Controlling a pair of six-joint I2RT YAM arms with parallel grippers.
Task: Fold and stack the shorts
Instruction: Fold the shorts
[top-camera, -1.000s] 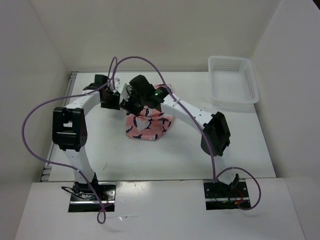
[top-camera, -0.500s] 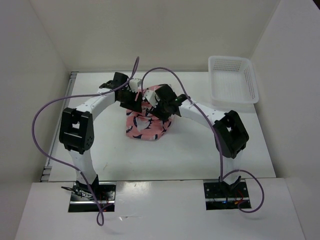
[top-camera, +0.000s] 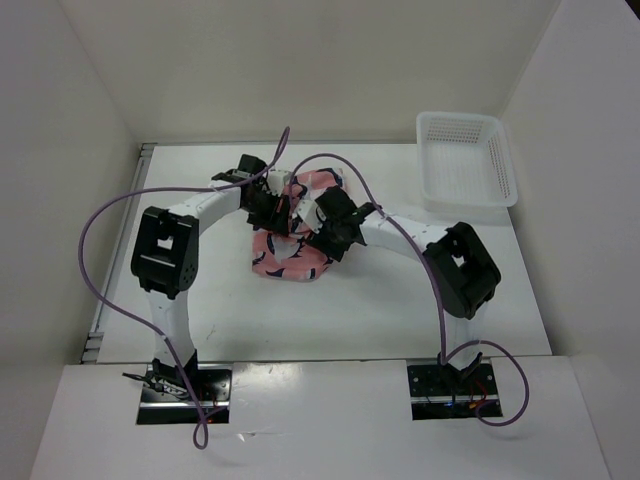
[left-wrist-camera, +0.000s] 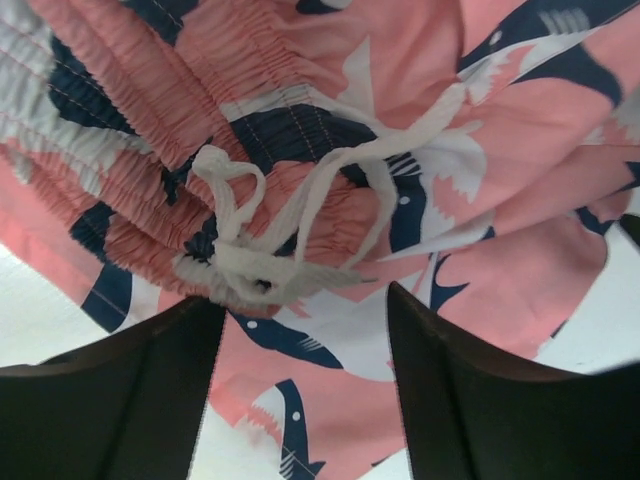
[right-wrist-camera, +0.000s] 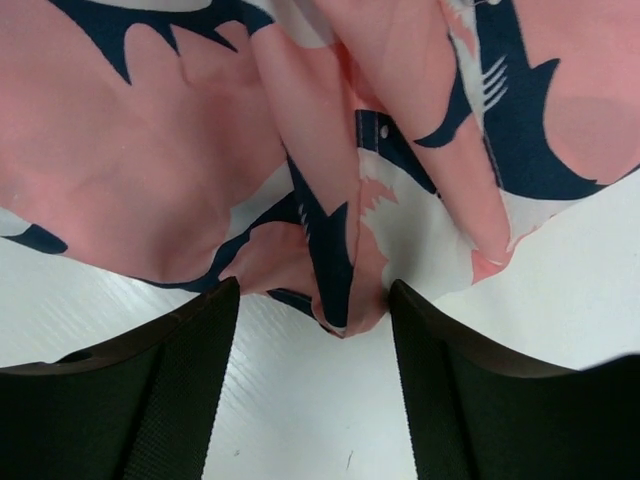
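Observation:
The salmon-pink shorts (top-camera: 290, 252) with navy-and-white shark print lie crumpled in the middle of the white table. My left gripper (top-camera: 278, 212) is over the middle of their left side, open; in the left wrist view (left-wrist-camera: 305, 330) the gathered waistband (left-wrist-camera: 150, 120) and the knotted white drawstring (left-wrist-camera: 270, 260) lie just ahead of its tips, with cloth between the jaws. My right gripper (top-camera: 322, 222) is at the middle of their right edge, open; in the right wrist view (right-wrist-camera: 312, 320) a folded edge of the shorts (right-wrist-camera: 330, 290) reaches down between its jaws, over bare table.
A white plastic mesh basket (top-camera: 465, 160) stands at the back right corner of the table. White walls close in the table at the back and both sides. Purple cables loop over both arms.
Both grippers have moved to the right over the shorts, and the right one has come down. The arms have folded closer to the pile.

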